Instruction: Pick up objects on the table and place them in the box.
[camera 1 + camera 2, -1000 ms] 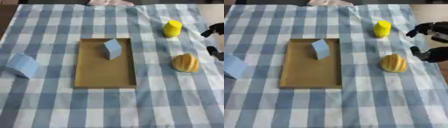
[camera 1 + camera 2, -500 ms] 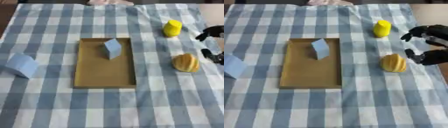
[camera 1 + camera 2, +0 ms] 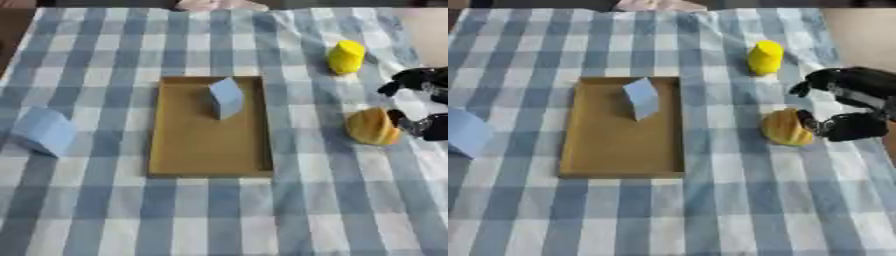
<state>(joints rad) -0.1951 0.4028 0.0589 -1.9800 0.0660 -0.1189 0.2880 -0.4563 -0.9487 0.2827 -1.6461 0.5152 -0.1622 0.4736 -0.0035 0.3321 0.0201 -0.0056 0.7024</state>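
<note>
- Well, I can read no brand, label or writing on anything from my seat; every surface I see is plain.
- I count one box (image 3: 621, 150): a shallow tan tray at centre frame, long side running up and down, lying on the blue-and-white checked cloth (image 3: 710, 220) that covers the table.
- I count two pale blue blocks. One block (image 3: 642, 97) stands inside the box, in its upper part, near the right wall. The other, the outer block (image 3: 44, 131), sits on the cloth at the left edge of the frame, well apart from the box.
- One yellow cylinder (image 3: 766, 57) stands upright on the cloth in the upper right, apart from the rest.
- One orange ribbed lump (image 3: 786, 127) lies on the cloth right of the box, at mid-height; it looks like a bread roll or pastry, going by its rounded, ridged shape, but I cannot tell what kind.
- My right hand (image 3: 852, 107) comes in from the right edge, black. Its fingers are curled in a claw that opens toward the lump: upper fingers arch above and to the right of it, and the lower part reaches the lump's right side, touching or just beside it. It is not closed around the lump and holds nothing.
- My left hand shows in neither view.
- One pinkish shape (image 3: 658, 5) lies at the top edge, beyond the cloth.
</note>
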